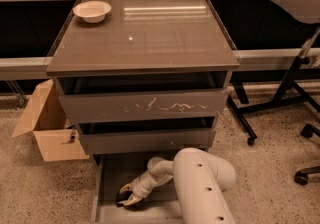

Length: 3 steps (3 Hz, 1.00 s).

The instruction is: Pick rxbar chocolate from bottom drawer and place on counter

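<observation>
Reaches down into the open bottom drawer [112, 170] with the end effector [125, 196], low over the tray floor towards the left front; has closed two pale fingers [125, 187], pointing left; straddles with them the rxbar chocolate [120, 197], one finger on the far side and one on the near side; cannot tell whether pressing on the packet or merely beside it.

As to the packet: small, flat and dark, almost black against the grey tray; lying down at the drawer floor; partly covered by the fingers, with mostly its left end showing; lettering not readable.

Comes in from the right on a thick white arm [200, 183] of rounded segments, filling the lower middle of the view and hiding the right half of the drawer.

Above that, a narrow middle drawer [145, 140], open by a slit; higher still, a top drawer front [145, 105] marked with pale scratches, also slightly out.

On top, a glossy grey-brown desk [150, 38], reflecting the window; bearing a pale bowl [92, 10] in its far left corner, well apart from the packet below.

Left of the cabinet, on the speckled floor, an open cardboard box [47, 138]; to the right, a black wheeled stand [287, 85].
</observation>
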### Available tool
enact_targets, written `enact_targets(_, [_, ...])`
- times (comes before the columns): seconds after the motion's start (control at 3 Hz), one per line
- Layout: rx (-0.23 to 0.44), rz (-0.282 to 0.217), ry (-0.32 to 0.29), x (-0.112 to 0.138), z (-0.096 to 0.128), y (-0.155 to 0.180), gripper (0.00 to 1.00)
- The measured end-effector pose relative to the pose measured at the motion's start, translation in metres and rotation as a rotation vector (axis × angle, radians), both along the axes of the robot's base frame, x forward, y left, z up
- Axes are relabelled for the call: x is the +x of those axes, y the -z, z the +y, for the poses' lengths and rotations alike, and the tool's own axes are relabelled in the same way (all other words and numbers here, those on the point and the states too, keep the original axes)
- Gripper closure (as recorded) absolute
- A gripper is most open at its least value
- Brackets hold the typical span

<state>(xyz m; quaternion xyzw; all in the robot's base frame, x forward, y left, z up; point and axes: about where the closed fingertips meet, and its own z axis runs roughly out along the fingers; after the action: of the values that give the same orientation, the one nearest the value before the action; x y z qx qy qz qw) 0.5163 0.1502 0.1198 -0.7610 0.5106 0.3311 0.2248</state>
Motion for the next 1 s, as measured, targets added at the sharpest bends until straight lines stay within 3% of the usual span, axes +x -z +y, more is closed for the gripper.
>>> enact_targets(0.67, [0.235, -0.136, -0.126, -0.017, -0.019, -0.081, 1.0])
enact_targets(1.0, [0.245, -0.142, -0.14, -0.021, -0.019, -0.08, 1.0])
